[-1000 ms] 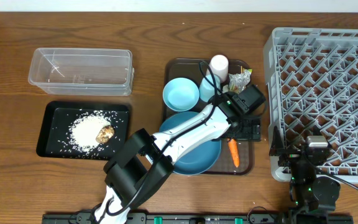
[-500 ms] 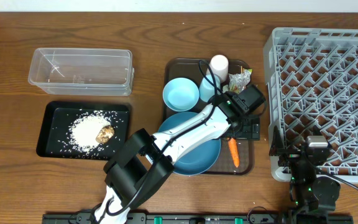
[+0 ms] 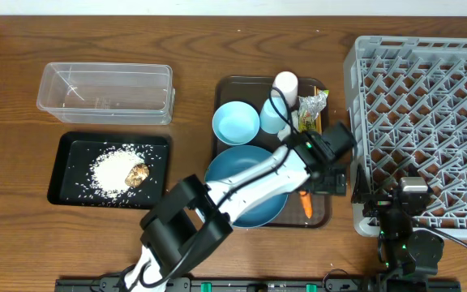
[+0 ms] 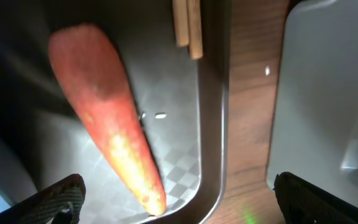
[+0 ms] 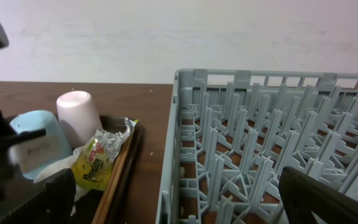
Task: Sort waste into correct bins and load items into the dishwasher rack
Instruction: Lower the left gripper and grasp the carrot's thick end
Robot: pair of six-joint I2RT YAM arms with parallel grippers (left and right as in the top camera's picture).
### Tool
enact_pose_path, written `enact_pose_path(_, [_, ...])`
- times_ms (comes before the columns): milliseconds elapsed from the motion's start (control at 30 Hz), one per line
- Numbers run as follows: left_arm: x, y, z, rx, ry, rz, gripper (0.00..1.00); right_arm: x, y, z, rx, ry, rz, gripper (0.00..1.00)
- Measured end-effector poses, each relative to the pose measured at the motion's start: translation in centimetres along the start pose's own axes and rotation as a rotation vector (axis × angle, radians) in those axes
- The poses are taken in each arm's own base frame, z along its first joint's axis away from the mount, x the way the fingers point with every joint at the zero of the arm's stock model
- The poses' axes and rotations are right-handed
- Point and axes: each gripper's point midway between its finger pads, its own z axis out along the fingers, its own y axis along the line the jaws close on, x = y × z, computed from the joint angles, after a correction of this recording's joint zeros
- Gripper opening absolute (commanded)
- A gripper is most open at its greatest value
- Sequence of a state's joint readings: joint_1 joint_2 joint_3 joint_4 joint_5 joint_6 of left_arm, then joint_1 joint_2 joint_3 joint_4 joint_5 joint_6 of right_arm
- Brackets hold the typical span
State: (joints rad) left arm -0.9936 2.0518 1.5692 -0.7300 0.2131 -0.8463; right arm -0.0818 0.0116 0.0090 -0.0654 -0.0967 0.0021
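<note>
Blue cup (image 3: 270, 122) one, white cup (image 3: 285, 83) one, carrot (image 4: 110, 124) one.

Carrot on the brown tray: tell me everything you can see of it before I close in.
The carrot is orange-red, paling to yellow at its narrow tip, smooth and whole. It lies flat on the floor of the dark brown tray, tip near the tray's corner. The chopsticks end short of it, not touching. The left gripper hangs open above it, fingers clear.

The left claw (image 4: 194, 199) gapes wide over the dark tray's (image 4: 211, 124) corner. The carrot (image 4: 107, 124) lies between its fingers (image 4: 61, 198), chopsticks (image 4: 188, 28) ahead.
</note>
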Motion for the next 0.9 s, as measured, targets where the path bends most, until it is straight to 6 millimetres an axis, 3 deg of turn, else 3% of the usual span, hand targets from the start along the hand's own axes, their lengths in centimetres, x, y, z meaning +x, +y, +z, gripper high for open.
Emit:
enact_pose_path(167, [0.3,0.3,0.1,-0.050,-0.035,-0.006,0.98,0.0,0.0,0.0,0.000,0.000,0.000,0.99])
enact_pose_path(400, [-1.1,1.5,-0.1,-0.073,-0.064,-0.051,0.98,0.0,0.0,0.0,0.000,0.000,0.000,0.99])
enact_pose_path(900, [-1.0,1.4,1.2,-0.077,-0.056,-0.050,0.98,0.0,0.0,0.0,0.000,0.000,0.000,0.99])
